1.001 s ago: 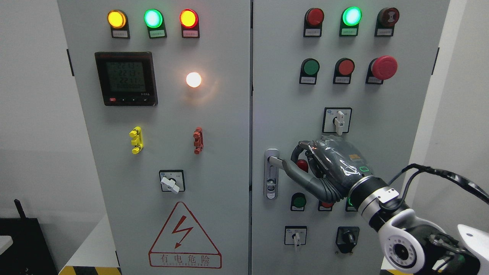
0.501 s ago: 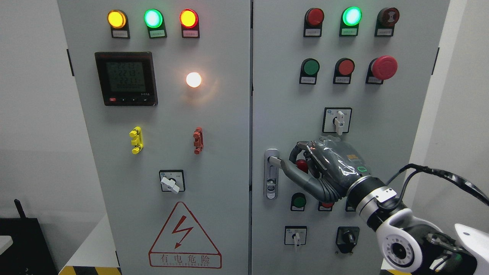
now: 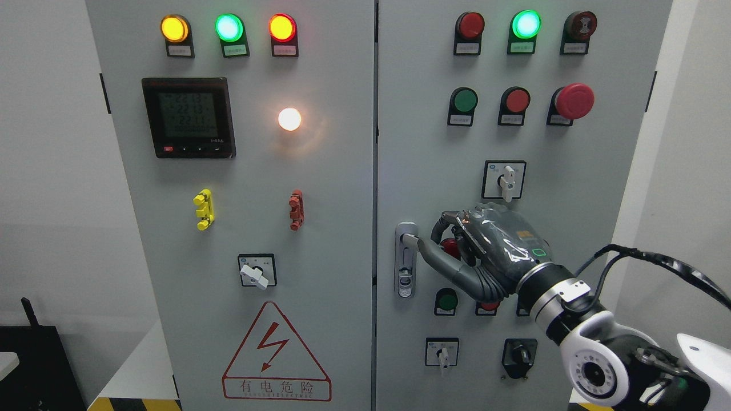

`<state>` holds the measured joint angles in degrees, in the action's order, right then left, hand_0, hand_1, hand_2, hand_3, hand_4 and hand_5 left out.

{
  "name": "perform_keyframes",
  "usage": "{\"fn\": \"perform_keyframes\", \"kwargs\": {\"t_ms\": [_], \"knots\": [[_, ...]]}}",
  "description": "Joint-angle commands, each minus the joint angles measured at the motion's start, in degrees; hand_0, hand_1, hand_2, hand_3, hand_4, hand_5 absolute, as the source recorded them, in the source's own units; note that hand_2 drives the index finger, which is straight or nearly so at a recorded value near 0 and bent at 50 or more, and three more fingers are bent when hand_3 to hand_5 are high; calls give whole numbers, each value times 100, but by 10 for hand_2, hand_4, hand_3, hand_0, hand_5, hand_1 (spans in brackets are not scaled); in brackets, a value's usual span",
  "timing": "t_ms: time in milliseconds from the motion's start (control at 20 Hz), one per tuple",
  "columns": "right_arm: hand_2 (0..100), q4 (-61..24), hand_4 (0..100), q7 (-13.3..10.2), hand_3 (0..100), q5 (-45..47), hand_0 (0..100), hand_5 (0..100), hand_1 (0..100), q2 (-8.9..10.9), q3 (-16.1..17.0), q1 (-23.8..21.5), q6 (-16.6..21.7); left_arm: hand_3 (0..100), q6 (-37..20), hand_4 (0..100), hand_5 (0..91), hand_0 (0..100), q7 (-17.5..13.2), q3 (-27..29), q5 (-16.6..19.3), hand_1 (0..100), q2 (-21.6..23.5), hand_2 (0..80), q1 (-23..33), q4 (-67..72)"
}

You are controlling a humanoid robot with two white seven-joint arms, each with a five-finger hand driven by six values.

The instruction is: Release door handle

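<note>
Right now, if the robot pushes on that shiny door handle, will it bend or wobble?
Probably not. The door handle looks like shiny metal fixed flat to the grey cabinet door, so it is likely stiff. Its smooth surface could be a bit slippery. The right robot hand has only one fingertip at it.

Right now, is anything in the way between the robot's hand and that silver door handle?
Nothing visible. The right hand is beside the door handle, one long finger reaching its upper part, seemingly touching, with buttons on the cabinet door close by.
</note>
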<state>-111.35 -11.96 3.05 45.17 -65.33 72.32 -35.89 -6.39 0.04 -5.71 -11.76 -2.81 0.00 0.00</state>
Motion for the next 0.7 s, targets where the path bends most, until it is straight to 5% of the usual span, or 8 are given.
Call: {"fn": "perform_keyframes", "kwargs": {"t_ms": [0, 651], "knots": [[471, 26, 1000, -8, 1000, 3, 426, 1000, 0, -26, 3, -7, 3, 0, -3, 0, 0, 120, 5, 0, -2, 389, 0, 0, 176, -176], [473, 26, 1000, -17, 1000, 47, 424, 1000, 0, -26, 3, -42, -6, 0, -3, 0, 0, 120, 5, 0, -2, 389, 0, 0, 176, -176]]}}
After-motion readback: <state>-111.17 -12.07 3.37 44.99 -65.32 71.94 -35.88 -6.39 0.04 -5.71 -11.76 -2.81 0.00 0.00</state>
